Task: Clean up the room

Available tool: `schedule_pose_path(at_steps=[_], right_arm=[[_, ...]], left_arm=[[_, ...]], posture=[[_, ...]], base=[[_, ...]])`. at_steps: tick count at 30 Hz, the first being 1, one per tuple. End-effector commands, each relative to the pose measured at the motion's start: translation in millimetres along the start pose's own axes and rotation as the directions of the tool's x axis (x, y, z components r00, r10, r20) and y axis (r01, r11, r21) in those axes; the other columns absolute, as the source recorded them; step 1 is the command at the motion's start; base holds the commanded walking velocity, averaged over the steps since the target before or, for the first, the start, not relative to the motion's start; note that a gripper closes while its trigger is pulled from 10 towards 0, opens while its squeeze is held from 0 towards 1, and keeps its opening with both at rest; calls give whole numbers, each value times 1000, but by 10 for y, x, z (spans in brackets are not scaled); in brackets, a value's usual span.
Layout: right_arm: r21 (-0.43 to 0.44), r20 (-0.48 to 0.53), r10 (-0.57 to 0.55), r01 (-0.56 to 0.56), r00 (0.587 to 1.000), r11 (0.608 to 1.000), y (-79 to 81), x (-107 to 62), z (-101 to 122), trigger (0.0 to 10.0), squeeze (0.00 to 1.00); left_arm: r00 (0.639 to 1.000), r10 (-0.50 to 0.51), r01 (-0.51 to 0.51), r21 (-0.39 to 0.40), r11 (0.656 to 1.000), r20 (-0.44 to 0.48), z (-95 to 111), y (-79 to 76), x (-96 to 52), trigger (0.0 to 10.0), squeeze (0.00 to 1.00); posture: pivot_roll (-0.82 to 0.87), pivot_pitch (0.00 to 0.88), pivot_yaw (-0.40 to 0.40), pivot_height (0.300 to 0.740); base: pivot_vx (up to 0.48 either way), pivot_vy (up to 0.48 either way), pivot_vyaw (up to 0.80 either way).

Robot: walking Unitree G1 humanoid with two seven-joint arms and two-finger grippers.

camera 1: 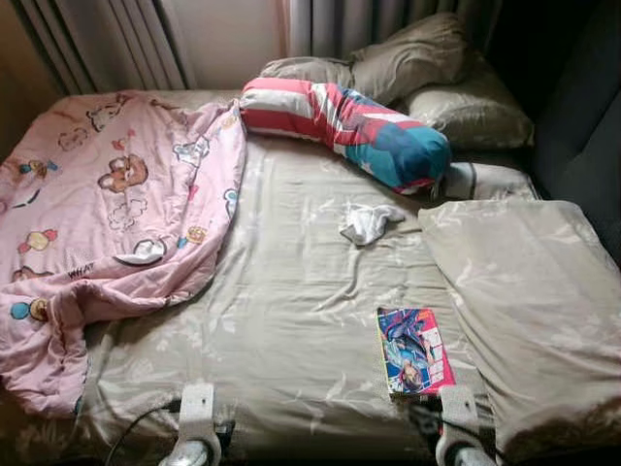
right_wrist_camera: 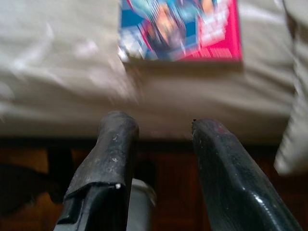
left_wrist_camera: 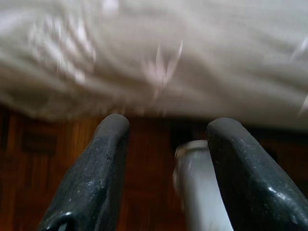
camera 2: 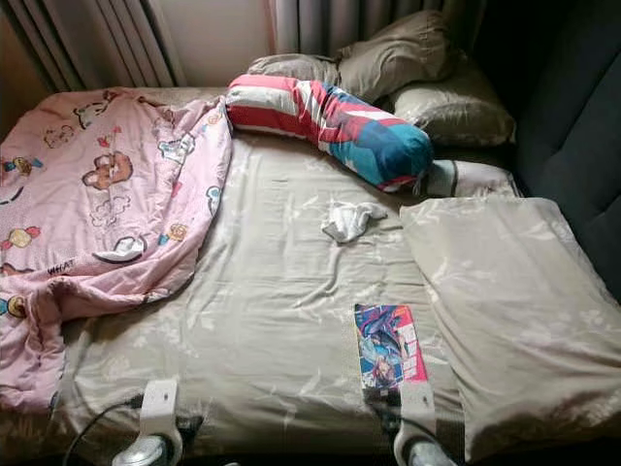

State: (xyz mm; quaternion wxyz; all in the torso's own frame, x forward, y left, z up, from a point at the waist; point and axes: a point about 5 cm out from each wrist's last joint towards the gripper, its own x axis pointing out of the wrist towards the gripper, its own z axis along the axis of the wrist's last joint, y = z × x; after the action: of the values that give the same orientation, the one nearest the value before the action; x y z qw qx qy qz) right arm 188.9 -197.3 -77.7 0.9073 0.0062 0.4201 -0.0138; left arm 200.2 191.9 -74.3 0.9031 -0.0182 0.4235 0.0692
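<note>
A colourful comic book point(camera 1: 414, 349) lies flat on the beige bed sheet point(camera 1: 281, 291), close to the front edge on the right. A crumpled white cloth point(camera 1: 369, 223) rests in the middle of the bed. A pink cartoon blanket point(camera 1: 116, 214) is bunched over the left side. My right gripper point(right_wrist_camera: 156, 125) is open, low at the bed's front edge, with the comic book point(right_wrist_camera: 180, 29) just ahead of its fingers. My left gripper point(left_wrist_camera: 166, 127) is open too, held before the mattress edge further left, with nothing between its fingers.
A striped bolster point(camera 1: 349, 126) lies across the head end, with beige pillows point(camera 1: 427, 68) behind it. A large beige pillow point(camera 1: 524, 301) covers the right side. Curtains point(camera 1: 107, 44) hang at the back, a dark padded panel point(camera 1: 582, 126) stands at the right. Wooden floor point(left_wrist_camera: 29, 168) lies below.
</note>
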Motion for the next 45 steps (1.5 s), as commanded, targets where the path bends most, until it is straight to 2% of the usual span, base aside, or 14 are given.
schedule_pose_path(at_steps=[1,3,5,7,10,15,20,24,27,42,45], right_arm=[[-15,-16,-16,16,1000,1000,-30,-12,-43,10000,0],[-23,-12,-51,51,999,998,-71,-22,-53,10000,0],[17,-19,-86,86,996,996,-164,-47,-95,10000,0],[22,-28,-85,86,996,996,-191,-58,-122,10000,0],[-3,-45,-57,56,997,998,-83,-46,-149,10000,0],[36,-42,-66,67,997,997,-62,-48,-167,10000,0],[4,-102,-69,70,992,998,-97,-105,-346,10000,0],[11,-110,-77,79,991,997,-115,-122,-385,10000,0],[54,-118,-84,91,989,994,-122,-134,-420,10000,0],[67,-96,-69,75,993,995,-109,-129,-396,10000,0],[36,-99,-60,64,993,997,-71,-124,-400,10000,0]], left_arm=[[999,20,-20,-7,1000,-39,-93,45,-17,10000,0],[998,26,-27,-19,999,-52,-138,69,-27,10000,0],[997,38,-40,-26,999,-67,-191,131,-43,10000,0],[996,46,-48,-31,998,-70,-204,157,-48,10000,0],[996,58,-61,-38,997,-73,-210,205,-53,10000,0],[996,43,-44,-17,999,-77,-204,185,-49,10000,0],[996,28,-29,-6,1000,-79,-191,149,-42,10000,0],[997,16,-15,11,1000,-75,-173,123,-36,10000,0],[997,20,-19,12,1000,-74,-170,129,-36,10000,0],[996,36,-35,6,999,-78,-183,169,-41,10000,0],[996,36,-36,6,999,-77,-179,169,-41,10000,0]], posture=[[-61,126,10,740],[-61,127,11,740],[-55,114,7,740],[-53,109,6,740],[-67,100,16,740],[-93,96,29,740],[-93,91,36,740],[-87,88,37,740],[-82,90,37,740],[-66,124,37,740],[-72,132,40,740]], base=[[0,0,0],[0,0,400],[0,126,800],[0,319,684],[0,416,0],[0,422,0],[0,431,0],[0,480,581],[0,480,533],[0,480,0],[0,480,0]])
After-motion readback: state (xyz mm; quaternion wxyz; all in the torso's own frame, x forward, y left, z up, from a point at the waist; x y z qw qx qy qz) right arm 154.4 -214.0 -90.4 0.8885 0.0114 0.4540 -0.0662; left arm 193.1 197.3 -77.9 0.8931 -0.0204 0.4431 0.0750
